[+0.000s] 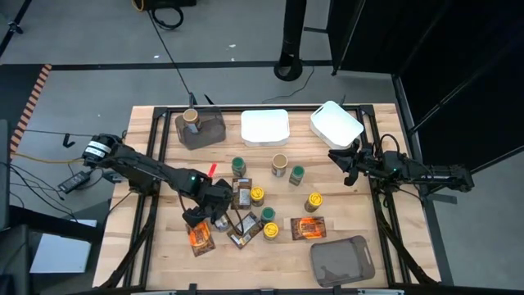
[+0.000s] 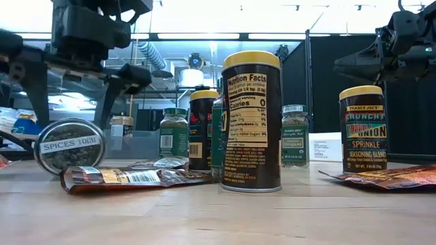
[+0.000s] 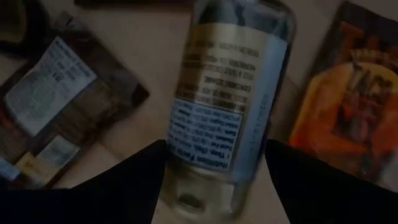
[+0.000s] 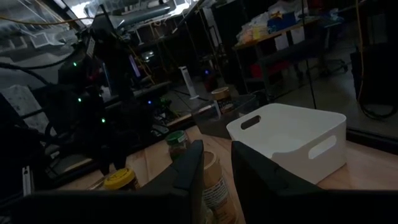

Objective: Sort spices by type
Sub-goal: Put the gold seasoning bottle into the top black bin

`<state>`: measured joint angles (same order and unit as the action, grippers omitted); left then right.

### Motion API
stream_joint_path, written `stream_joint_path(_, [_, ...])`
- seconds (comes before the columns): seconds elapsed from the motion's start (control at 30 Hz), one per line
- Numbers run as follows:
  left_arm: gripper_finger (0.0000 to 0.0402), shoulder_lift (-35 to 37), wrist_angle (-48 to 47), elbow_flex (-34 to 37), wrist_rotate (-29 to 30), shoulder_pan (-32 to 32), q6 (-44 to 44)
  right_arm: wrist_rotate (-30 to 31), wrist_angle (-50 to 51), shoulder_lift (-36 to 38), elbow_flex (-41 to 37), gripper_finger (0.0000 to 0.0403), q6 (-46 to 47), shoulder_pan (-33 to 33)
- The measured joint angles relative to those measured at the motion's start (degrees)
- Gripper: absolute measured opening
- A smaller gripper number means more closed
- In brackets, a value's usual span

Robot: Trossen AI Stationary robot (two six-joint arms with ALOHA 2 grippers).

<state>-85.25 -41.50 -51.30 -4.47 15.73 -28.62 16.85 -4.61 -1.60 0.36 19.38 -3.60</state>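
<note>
Barely started, by my read. Most spices (image 1: 257, 194) still sat loose mid-worktop (image 1: 164, 270): green-lidded jars, yellow-lidded jars, a tan-lidded one, plus flat packets near the front edge. Only one jar (image 1: 191, 117) was in a bin, the brown-grey bin (image 1: 214, 133) at the back left. Both white trays (image 1: 265, 128) at the back looked bare, as did the grey bin (image 1: 342, 260) at front right.

Left tool (image 1: 202, 217) was down over the clutter at front left. Wrist view showed its fingers (image 3: 134, 183) spread wide on either side of a clear jar (image 3: 227, 106) lying on its side; they straddled it, not closed, and I couldn't tell if they touched the glass. An orange packet (image 3: 351, 99) lay just beside the jar, a brown packet (image 3: 62, 106) on its other side.

Right tool (image 1: 350, 164) hovered at the right edge near the angled tray (image 1: 336, 124), holding nothing. Its fingers were only a narrow gap apart.

Left to do, as I judged it: nearly everything. Jars needed grouping by kind, packets too. Tight packing around the lying jar could mean nudging neighbours on the grab.
</note>
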Motion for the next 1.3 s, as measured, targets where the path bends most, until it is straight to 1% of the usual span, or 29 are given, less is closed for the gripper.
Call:
stream_joint_path(0.13, [0.0279,0.32,8.92,4.6,-0.83,0.0,-0.11,0.0,0.01,0.0,0.0,0.0092,0.0,-0.01])
stream_joint_path(0.2, [0.0279,0.41,11.09,6.11,-1.03,-0.1,-0.3,0.0,-0.02,0.01,0.0,0.0092,0.0,-0.02])
stream_joint_path(0.3, [0.0277,0.44,11.87,7.08,-2.77,-0.15,-2.78,-0.01,-0.03,0.01,0.0,0.0092,0.0,0.0])
stream_joint_path(0.4, [0.0272,0.41,12.15,7.15,-2.94,-0.17,-2.83,0.01,-0.01,0.01,0.0,0.0092,0.0,-0.01])
stream_joint_path(0.57, [0.0245,-0.26,12.44,7.21,-3.25,-0.37,-2.43,-0.01,0.0,0.0,0.0,0.0092,0.0,-0.01])
stream_joint_path(0.67, [0.0235,-0.46,12.41,7.18,-3.06,-0.39,-1.56,0.01,-0.02,0.01,0.0,0.0092,0.0,-0.02])
stream_joint_path(0.77, [0.0233,-0.24,10.24,5.82,-0.34,-0.24,0.3,0.01,-0.02,0.0,0.0,0.0092,-0.01,-0.02])
stream_joint_path(0.87, [0.0231,0.09,5.78,3.31,3.11,-0.55,0.72,0.01,-0.03,-0.01,0.0,0.0092,0.0,0.0])
stream_joint_path(1.0, [0.0227,-0.08,0.04,-0.25,5.44,-0.76,0.75,0.01,-0.04,0.01,0.0,0.0092,0.0,-0.01])
stream_joint_path(1.07, [0.022,-0.07,-3.11,-1.41,7.68,-0.74,0.77,0.0,-0.03,0.01,0.0,0.0092,0.0,-0.02])
stream_joint_path(1.17, [0.0197,-0.07,-9.08,-3.13,10.78,-0.83,1.33,-0.01,-0.03,0.0,0.0,0.0092,0.0,-0.01])
stream_joint_path(1.3, [0.0158,-0.01,-11.37,-4.16,10.56,-0.8,4.48,0.0,0.0,-0.01,0.0,0.0092,0.0,-0.01])
